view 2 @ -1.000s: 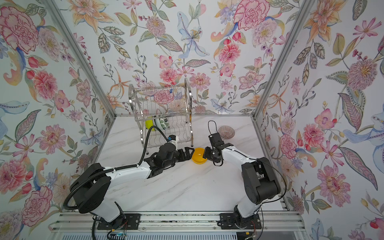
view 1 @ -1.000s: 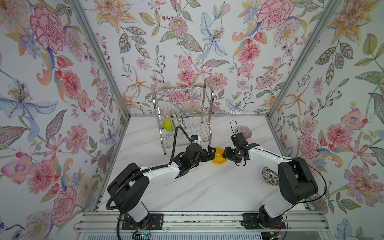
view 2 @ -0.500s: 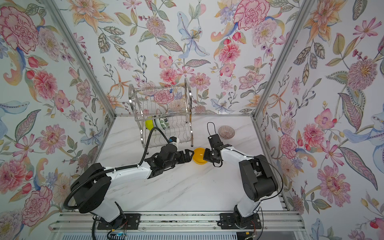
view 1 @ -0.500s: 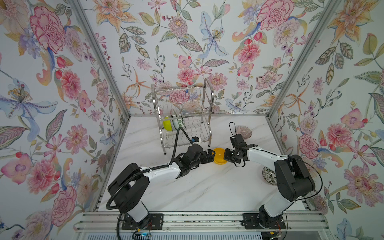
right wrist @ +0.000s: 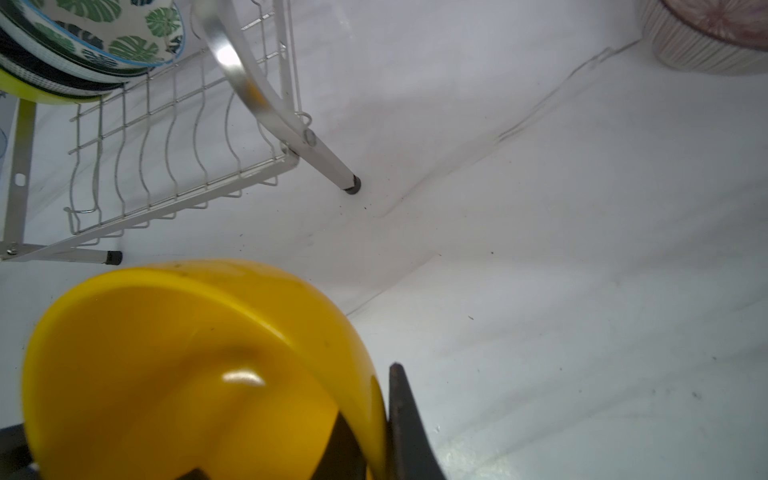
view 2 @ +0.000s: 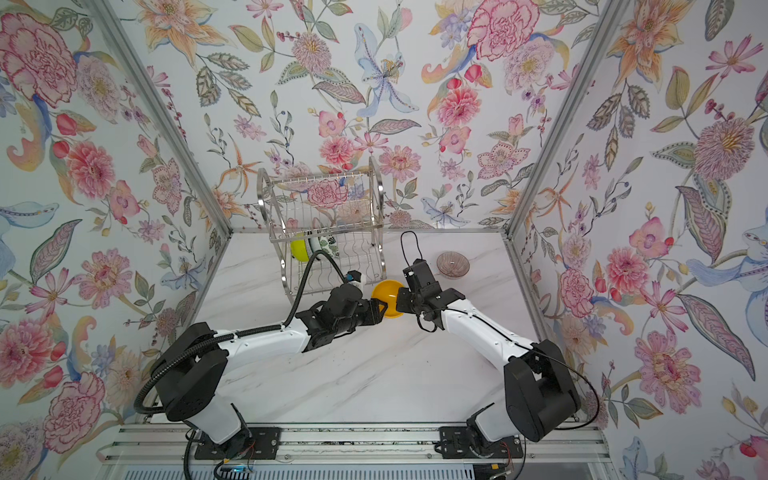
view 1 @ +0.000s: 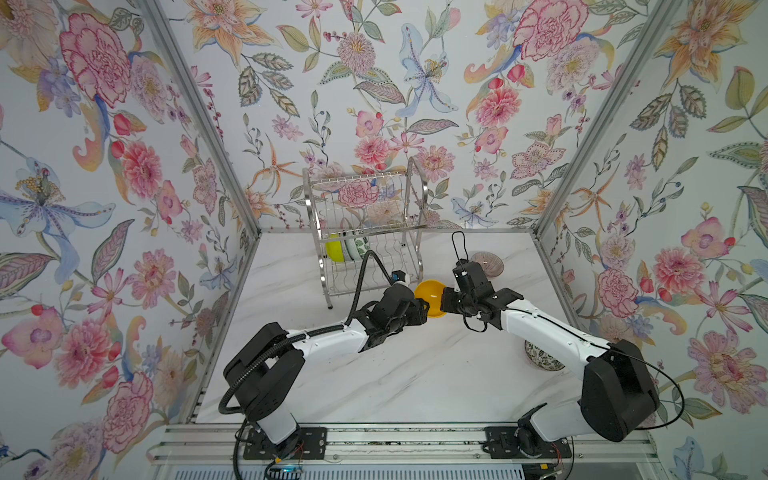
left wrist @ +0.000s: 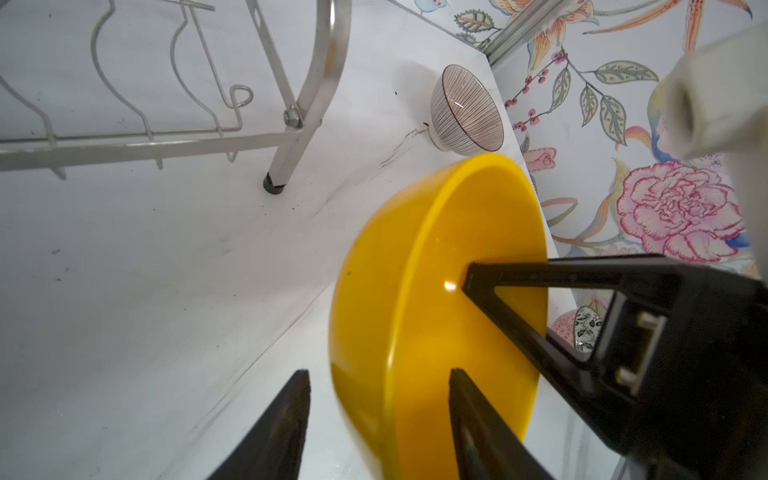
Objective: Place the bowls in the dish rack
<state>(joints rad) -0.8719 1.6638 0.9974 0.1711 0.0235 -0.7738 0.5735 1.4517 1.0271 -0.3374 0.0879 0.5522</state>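
While the right end effector (view 1: pixel 444 300) clamps the orange-yellow bowl (view 1: pixel 430 296) aloft over the middle of the counter (view 1: pixel 415 374), the left end effector (left wrist: pixel 378 374) straddles its rim, not yet closed. An early release could drop it!

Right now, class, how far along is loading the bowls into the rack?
Done: at least three bowls, including a green bowl and a leaf-print bowl, stand in the rack. In hand: the right gripper pinches the yellow bowl by its rim; the left gripper straddles it, jaws apart. Left: that bowl, plus the striped bowl and the black-and-white bowl on the table.
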